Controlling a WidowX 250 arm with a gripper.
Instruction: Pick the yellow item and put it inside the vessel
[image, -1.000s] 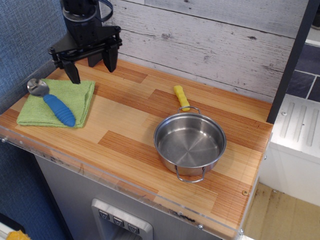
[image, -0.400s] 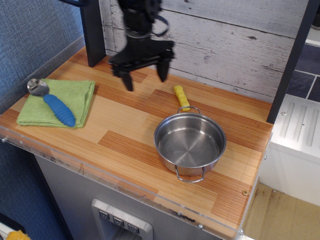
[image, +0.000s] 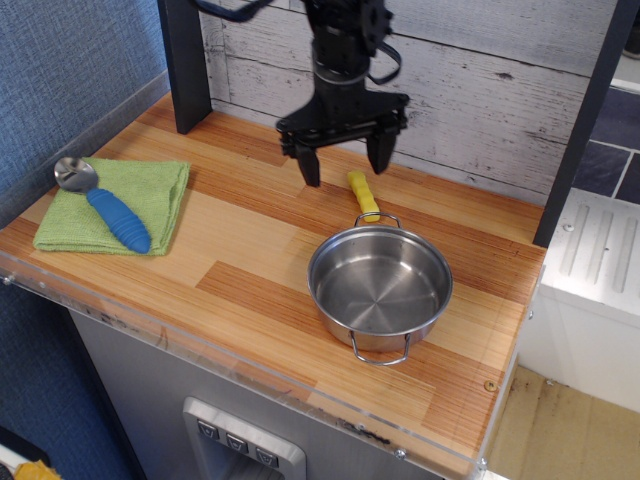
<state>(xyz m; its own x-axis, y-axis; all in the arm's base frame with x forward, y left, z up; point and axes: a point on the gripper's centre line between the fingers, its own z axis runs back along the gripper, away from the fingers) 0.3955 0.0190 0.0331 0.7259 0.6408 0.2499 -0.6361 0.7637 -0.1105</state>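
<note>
One yellow stick (image: 363, 195) lies flat on the wooden counter (image: 250, 250), its long axis running from the back wall toward the pot, near end just beside the far loop handle. One steel pot (image: 380, 285) stands beside it. The gripper (image: 345, 160) hangs over the stick's far end, fingers spread wide, holding nothing. One blue spoon (image: 105, 205) rests on one green cloth (image: 120, 200).

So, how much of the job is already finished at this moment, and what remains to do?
Nothing is completed yet. The yellow item lies on the counter, just behind the vessel, which holds nothing. In hand: the gripper hovers open above the item's far end, with nothing between its fingers. Left to do: descend, close on the item, lift it, carry it over the vessel and release it inside.
</note>
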